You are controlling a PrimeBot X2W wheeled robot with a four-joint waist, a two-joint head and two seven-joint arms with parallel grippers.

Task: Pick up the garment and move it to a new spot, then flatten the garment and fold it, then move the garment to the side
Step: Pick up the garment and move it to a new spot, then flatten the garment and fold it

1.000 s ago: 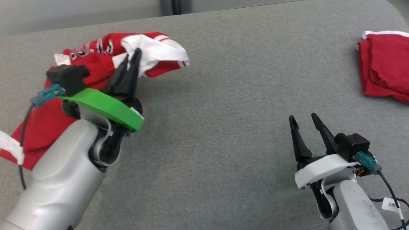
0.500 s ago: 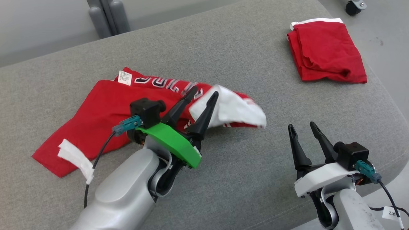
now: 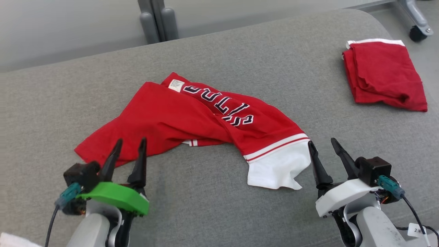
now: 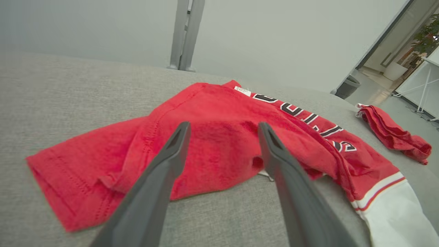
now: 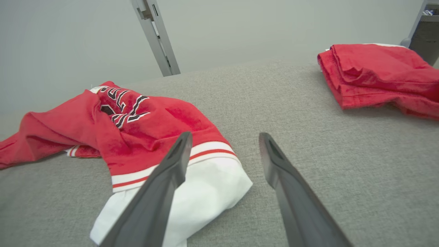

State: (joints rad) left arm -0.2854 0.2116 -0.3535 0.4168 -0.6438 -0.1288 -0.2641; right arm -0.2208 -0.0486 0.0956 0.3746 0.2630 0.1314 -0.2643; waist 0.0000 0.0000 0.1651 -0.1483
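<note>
Garment (image 3: 161,116): crumpled red knit, white cuff
Cushion (image 3: 219,51): grey weave
Left wrist view: stitching along hem (image 4: 48,178)
Claws: left gripper (image 3: 132,139), right gripper (image 3: 321,141) both apart

A folded red garment (image 3: 384,75) with a white edge lies at the upper right of the head view on a grey fabric cushion (image 3: 219,212). Beyond the cushion's far edge, at top centre, stand two grey upright posts (image 3: 157,20). A black caster wheel (image 3: 417,33) sits in the top right corner.
</note>
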